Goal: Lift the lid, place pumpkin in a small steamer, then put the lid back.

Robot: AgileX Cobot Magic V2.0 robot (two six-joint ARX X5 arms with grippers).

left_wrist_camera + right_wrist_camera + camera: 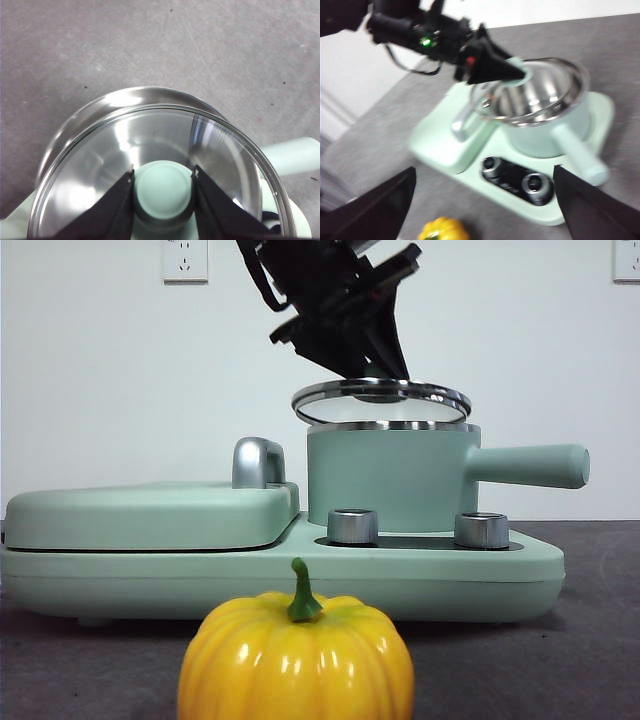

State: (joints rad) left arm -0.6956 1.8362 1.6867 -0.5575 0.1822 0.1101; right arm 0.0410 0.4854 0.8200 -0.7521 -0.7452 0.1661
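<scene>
Grey matte table (pixel 600 660) under everything, plain pale wall behind with an outlet (pixel 185 260) high up. On the table, a wide mint-green cooker base (pixel 500 575) with two steel dials (pixel 352 526) and a flat griddle cover (pixel 150 512) on one side. On the other side, the small steamer (pixel 390 480), long handle pointing sideways, steel bowl inside apparently bare in the left wrist view. Just above its rim, tilted and apart from it, the lid (pixel 440 397), clamped at its mint-green knob (pixel 163 187) by the left pincer (pixel 163 175). Well in front of the cooker, near the front camera, the pumpkin (pixel 296 660), upright on the table and untouched. Right pincer (pixel 482 200) spread wide and holding nothing, held high on the near side, with pumpkin and cooker both ahead of it.

First step judged under way: lid up, not yet set aside. Left to do: grasping the pumpkin, dropping it into the steamer, returning the lid.
</scene>
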